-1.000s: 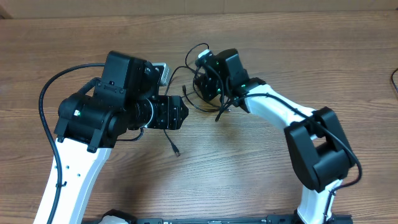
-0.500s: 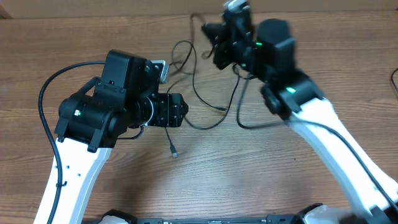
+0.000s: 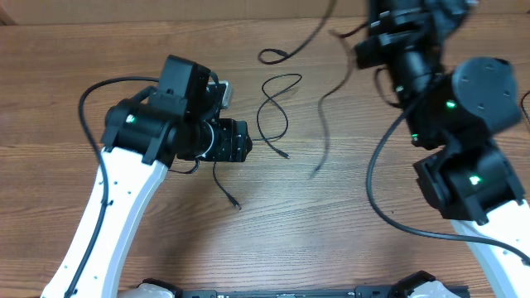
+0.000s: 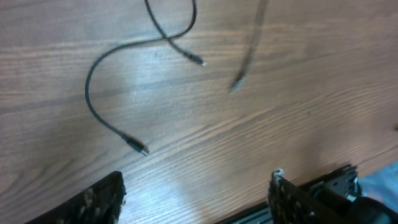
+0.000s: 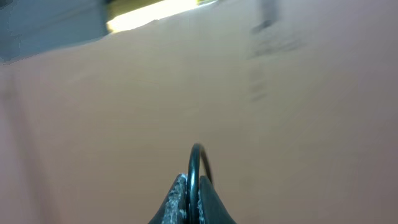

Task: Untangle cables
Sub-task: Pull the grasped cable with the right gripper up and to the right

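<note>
The right arm (image 3: pixel 464 108) had swung up and away, jaws clamping a cable (image 5: pixel 198 152); the left arm (image 3: pixel 157 132) held its jaws open over the desk (image 4: pixel 292 106).

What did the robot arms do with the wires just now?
The right gripper, shut on a cable, swung up and away to the far right, pulling it out of the bunch. The left gripper shifted only slightly, open and empty. The short cable beside it stayed put.
</note>
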Controlling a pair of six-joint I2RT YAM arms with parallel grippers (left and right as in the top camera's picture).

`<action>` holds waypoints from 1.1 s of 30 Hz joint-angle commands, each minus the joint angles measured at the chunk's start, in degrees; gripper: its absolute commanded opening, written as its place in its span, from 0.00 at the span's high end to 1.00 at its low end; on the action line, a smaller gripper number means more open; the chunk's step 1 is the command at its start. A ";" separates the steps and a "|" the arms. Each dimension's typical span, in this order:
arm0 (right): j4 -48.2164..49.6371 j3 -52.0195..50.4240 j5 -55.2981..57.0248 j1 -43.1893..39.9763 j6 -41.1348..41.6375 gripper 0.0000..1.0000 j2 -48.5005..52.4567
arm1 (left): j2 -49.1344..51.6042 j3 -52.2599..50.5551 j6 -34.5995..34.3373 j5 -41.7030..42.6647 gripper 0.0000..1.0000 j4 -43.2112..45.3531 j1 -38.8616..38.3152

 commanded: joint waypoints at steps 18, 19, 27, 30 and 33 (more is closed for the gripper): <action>-11.41 1.42 7.19 -40.41 -15.93 0.96 2.01 | 3.50 -0.11 3.80 1.38 0.29 0.46 0.24; -12.00 1.42 4.04 -43.67 -15.93 0.96 3.10 | 3.50 -0.11 3.78 1.38 0.29 0.31 0.20; -10.34 1.42 -9.18 -64.89 -15.96 0.96 14.51 | 3.50 -0.11 3.74 5.70 0.29 0.24 0.20; -7.98 1.42 -10.75 -69.18 -15.96 0.96 18.36 | 3.50 -0.11 2.34 6.01 0.29 0.31 0.20; -7.02 1.42 -10.71 -72.06 -15.91 0.96 21.44 | 3.50 -0.11 1.38 6.03 0.29 0.63 0.20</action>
